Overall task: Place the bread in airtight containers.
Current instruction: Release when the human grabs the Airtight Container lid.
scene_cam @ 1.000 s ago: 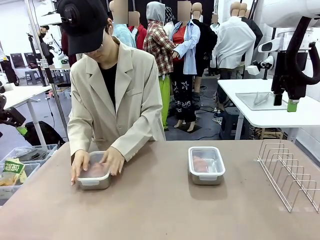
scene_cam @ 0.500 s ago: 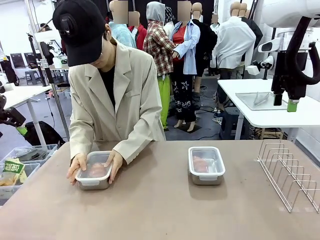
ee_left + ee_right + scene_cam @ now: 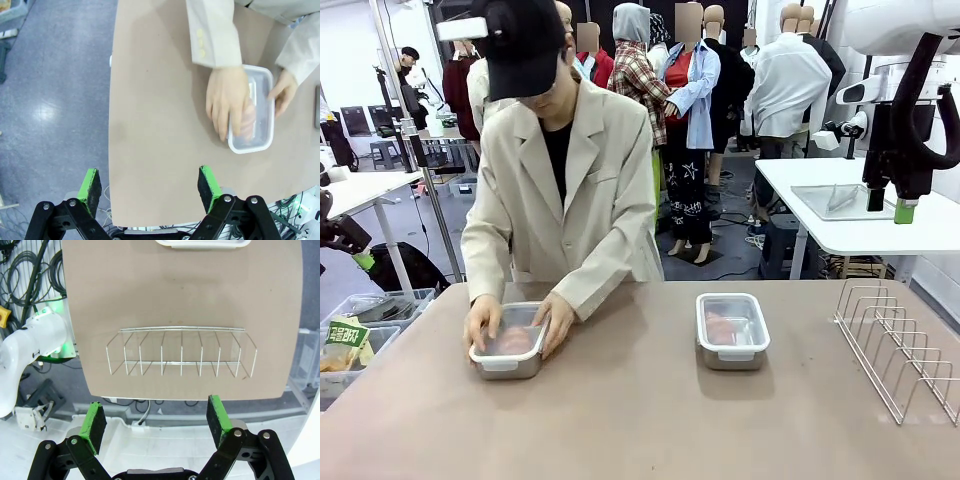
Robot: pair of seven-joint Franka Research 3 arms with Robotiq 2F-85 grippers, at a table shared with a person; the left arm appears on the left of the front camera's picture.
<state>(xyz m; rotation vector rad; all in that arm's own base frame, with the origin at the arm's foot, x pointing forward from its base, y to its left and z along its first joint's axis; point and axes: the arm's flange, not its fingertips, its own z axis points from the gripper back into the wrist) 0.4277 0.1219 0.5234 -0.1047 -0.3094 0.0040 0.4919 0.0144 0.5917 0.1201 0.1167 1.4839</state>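
Note:
Two lidded steel containers stand on the brown table. The left container has a person's hands pressed on its clear lid, with bread dimly visible under it. The right container stands alone with bread inside. In the left wrist view the same left container lies far below under the hands, and my left gripper is open high above the table's edge. My right gripper is open too, high above the wire rack; a container's edge shows at the top.
A wire rack stands at the table's right end. Plastic bins with packets sit off the table's left end. The person stands at the far side. Bare tabletop spreads across the near half.
The person has straightened up and shifted slightly right, hands still on the left container's lid. Both arms stay still.

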